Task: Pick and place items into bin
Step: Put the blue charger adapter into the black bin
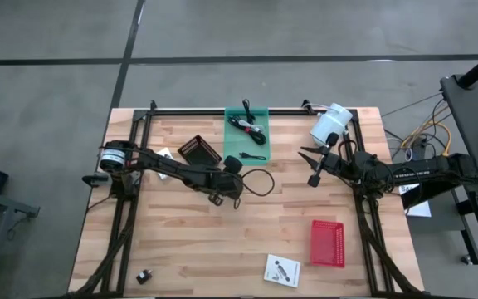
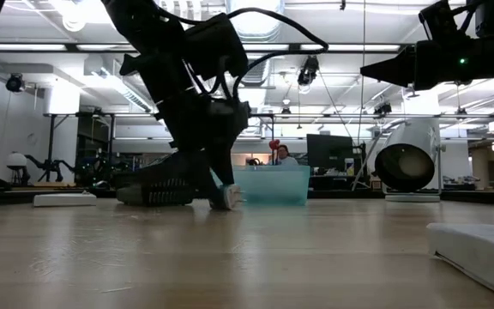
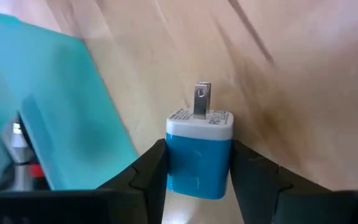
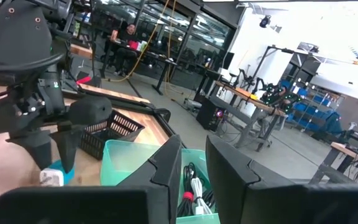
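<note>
Glossy blue-white plastic charger (image 3: 199, 152) w/ metal prongs, translucent plastic bin (image 3: 48, 118) (teal), matt wood table (image 3: 303, 93).

I see my right gripper (image 4: 194, 180) hanging to the right of the teal bin (image 4: 129, 163) of cables; at nine o'clock, the left gripper (image 4: 51, 163) pinches a blue-and-white charger (image 4: 55, 177).

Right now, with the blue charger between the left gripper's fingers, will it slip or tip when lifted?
The charger looks rigid and boxy, so it probably won't deform. Its smooth plastic sides might slide slightly. The left gripper holds it on two flat sides, prongs pointing away, so tipping seems unlikely.
</note>
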